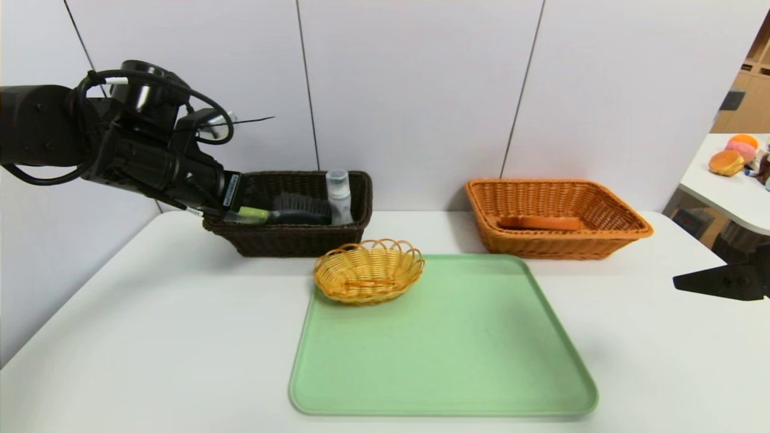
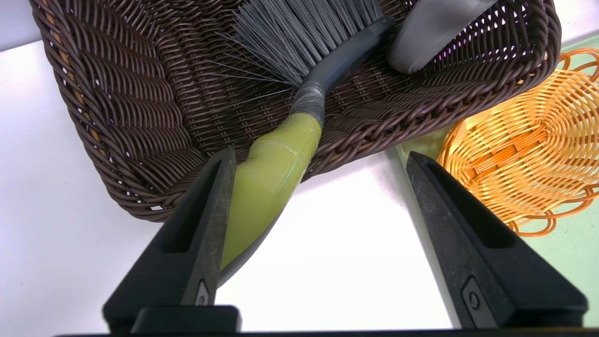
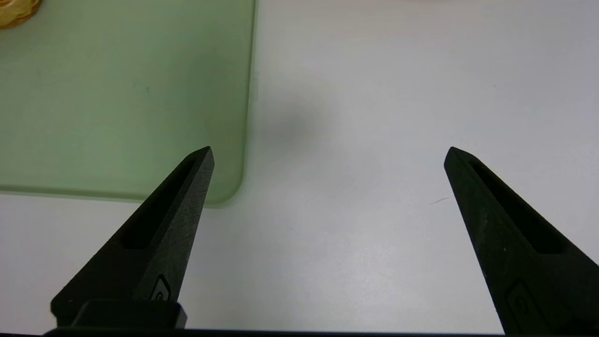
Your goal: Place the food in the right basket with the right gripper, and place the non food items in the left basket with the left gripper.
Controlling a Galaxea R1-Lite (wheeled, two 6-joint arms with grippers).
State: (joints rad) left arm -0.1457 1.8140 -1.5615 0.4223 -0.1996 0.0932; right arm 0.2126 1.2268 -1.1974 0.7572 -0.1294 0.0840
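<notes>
left gripper (image 2: 318, 159) has its jaws spread off the brush (image 2: 281, 159) resting in the dark left basket (image 1: 295, 237), right gripper (image 3: 327, 154) wide and idle, the green tray (image 1: 445, 349) holding only a small wicker basket (image 1: 368, 270), sorting looks nearly finished.

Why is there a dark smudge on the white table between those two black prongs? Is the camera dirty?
Likely a shadow, not dirt: in the right wrist view a soft grey patch lies on the table beside the green tray, ahead of the open right gripper; its edges fade gradually.
</notes>
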